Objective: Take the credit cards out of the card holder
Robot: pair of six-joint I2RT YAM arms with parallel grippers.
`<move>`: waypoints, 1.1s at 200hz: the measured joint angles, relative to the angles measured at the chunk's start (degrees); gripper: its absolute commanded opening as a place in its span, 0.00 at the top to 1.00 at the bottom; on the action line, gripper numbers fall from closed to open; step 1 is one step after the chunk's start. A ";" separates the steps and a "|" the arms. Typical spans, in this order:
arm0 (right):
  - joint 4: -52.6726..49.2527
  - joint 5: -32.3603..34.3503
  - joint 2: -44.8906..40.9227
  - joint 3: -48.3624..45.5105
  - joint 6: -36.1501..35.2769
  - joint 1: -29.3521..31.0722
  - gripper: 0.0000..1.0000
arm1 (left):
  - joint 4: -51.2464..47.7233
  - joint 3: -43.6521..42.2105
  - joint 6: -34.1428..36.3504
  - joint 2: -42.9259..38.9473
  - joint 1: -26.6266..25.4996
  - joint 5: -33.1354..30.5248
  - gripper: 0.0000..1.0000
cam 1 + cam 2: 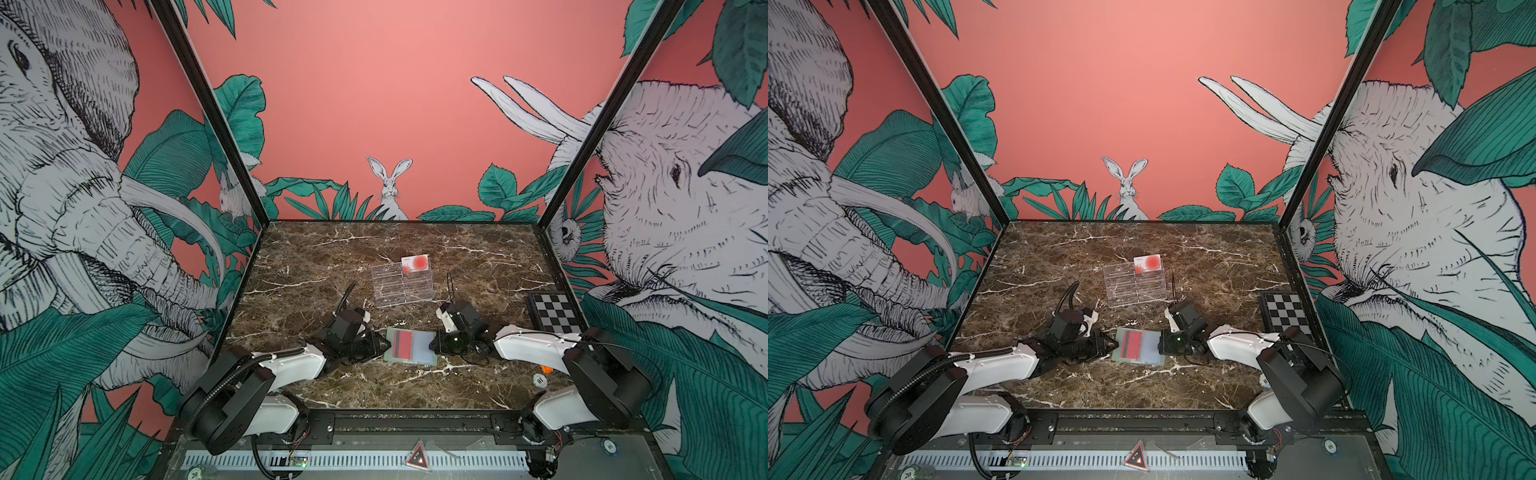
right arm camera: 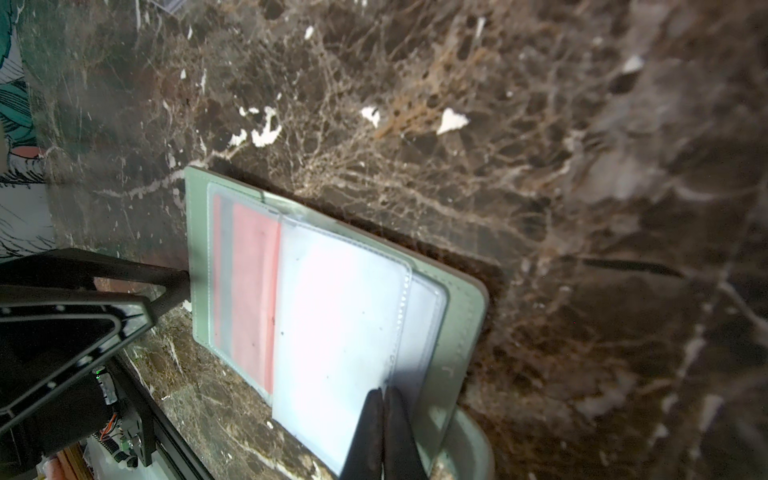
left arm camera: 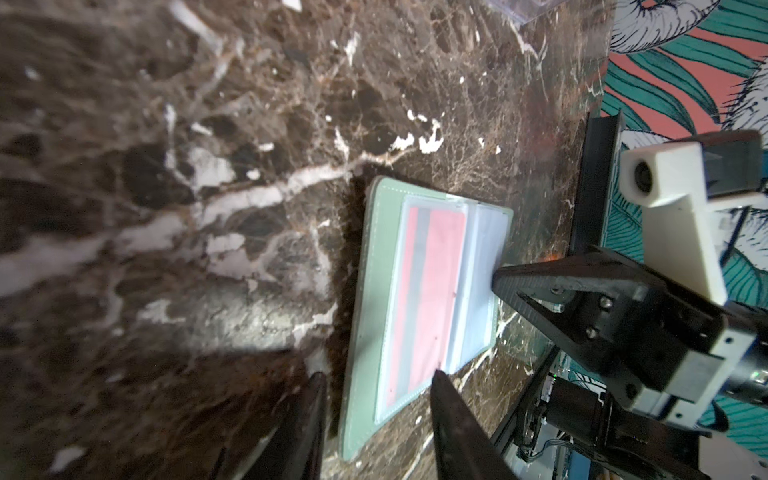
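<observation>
1. The card holder lies open and flat on the counter, between the two arms.
2. A credit card sits inside a clear sleeve on the half of the card holder nearer the left arm, red face and dark stripe up.
3. The left pincer is at that same side of the card holder, its jaws partly apart and gripping nothing. One fingertip is at the corner of the sleeved card, the other over bare counter just off the holder.
4. The right pincer is at the opposite side of the card holder, jaws pressed fully together. Its tips are at the edge of a clear sleeve leaf; whether the leaf is nipped I cannot tell.
5. A second credit card, white with red circles, stands on the clear acrylic stand, beyond the card holder and well apart from it.
</observation>
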 measured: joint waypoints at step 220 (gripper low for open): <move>-1.38 1.46 -2.86 -1.14 -0.13 0.42 1.00 | 9.16 -3.17 -2.60 -3.54 0.22 4.17 1.00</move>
